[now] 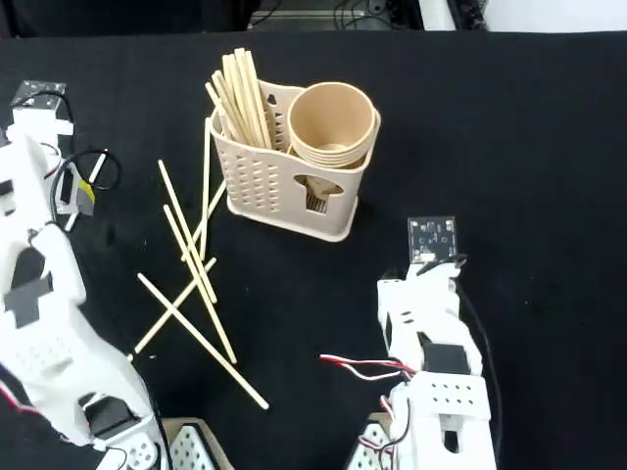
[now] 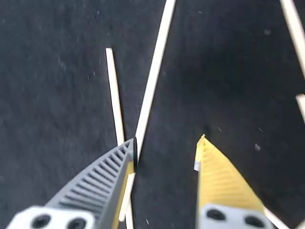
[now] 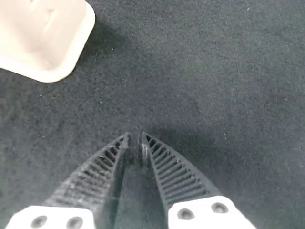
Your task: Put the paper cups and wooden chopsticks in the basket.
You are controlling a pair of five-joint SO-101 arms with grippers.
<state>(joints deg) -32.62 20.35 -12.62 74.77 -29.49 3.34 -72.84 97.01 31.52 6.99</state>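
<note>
A beige slotted basket [image 1: 284,186] stands at the table's middle back. It holds a stack of paper cups [image 1: 333,122] and a bundle of wooden chopsticks [image 1: 243,98]. Several loose chopsticks [image 1: 191,255] lie crossed on the black cloth to its front left. My left gripper [image 2: 167,140] is open above two of them, and its grey fingertip [image 2: 128,148] overlaps a long chopstick [image 2: 152,81] beside a shorter-looking one [image 2: 113,95]. My right gripper [image 3: 135,137] is shut on nothing, low over bare cloth, with the basket's corner [image 3: 47,43] a short way ahead.
The left arm [image 1: 39,294] rises along the table's left side and the right arm [image 1: 431,323] stands front right of the basket. White gridded arm bases [image 1: 191,446] sit at the front edge. Bare black cloth stretches to the right of the basket.
</note>
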